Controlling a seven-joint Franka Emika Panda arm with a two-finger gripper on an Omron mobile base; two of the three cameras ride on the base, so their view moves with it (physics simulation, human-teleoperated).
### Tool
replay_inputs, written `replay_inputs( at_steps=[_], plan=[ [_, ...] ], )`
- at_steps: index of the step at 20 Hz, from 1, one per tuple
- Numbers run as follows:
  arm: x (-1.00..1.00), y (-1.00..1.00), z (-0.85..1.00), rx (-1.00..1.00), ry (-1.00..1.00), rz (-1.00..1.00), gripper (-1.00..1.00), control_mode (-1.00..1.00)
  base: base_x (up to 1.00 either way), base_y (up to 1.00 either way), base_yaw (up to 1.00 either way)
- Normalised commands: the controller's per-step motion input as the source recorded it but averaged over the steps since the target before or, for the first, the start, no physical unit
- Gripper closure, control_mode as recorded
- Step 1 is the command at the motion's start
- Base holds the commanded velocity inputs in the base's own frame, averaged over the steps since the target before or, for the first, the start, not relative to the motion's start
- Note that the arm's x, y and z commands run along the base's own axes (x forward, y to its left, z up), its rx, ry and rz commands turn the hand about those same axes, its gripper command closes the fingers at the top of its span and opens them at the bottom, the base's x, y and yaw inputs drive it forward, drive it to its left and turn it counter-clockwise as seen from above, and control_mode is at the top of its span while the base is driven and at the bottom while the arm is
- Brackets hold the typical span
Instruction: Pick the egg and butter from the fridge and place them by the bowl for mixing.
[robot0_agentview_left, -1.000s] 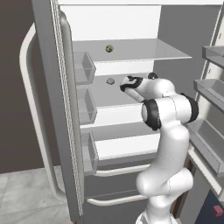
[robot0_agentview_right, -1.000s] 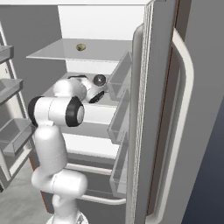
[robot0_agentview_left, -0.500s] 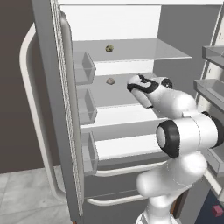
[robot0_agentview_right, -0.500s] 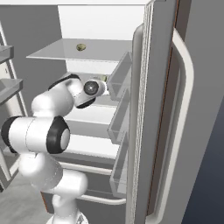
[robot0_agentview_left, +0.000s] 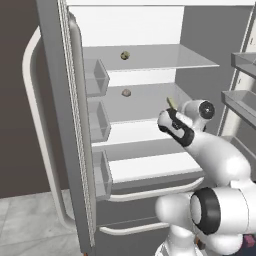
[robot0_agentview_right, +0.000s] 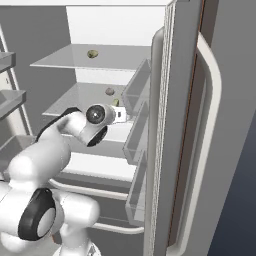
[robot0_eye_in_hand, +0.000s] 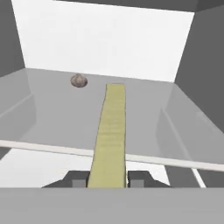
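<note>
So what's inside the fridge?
In the fridge, a speckled lump sits on the top shelf, another lump below. The hand holds the butter. Lower drawers hide their contents.

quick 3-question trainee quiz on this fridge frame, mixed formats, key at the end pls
1. True or false: the gripper is shut on the butter.
2. Where does the upper speckled lump sit? A) door bin B) top glass shelf C) lower drawer
3. Fill in: in the hand view, the other lump lies on the shelf to the ___ of the butter.

Key: 1 true; 2 B; 3 left
</note>
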Motion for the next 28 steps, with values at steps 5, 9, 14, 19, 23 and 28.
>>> replay_inputs(
  at_steps=[5,9,14,19,23,28],
  plan=[
    [-0.98,0.0,1.0,-0.09,0.51,0.0,1.0,-1.0,0.0,0.0,0.0],
    [-0.89,0.0,1.0,-0.07,0.44,0.0,1.0,-1.0,0.0,0.0,0.0],
    [-1.0,-0.19,0.7,-0.01,0.11,0.0,1.0,-1.0,0.0,0.0,0.0],
    [-1.0,-0.13,0.44,0.03,-0.37,0.04,1.0,-1.0,0.0,0.0,0.0],
    [-0.43,0.0,0.16,0.0,-0.29,0.0,1.0,-1.0,0.0,0.0,0.0],
    [-0.22,0.14,0.0,0.0,0.0,0.03,1.0,-1.0,0.0,0.0,0.0]
  ],
)
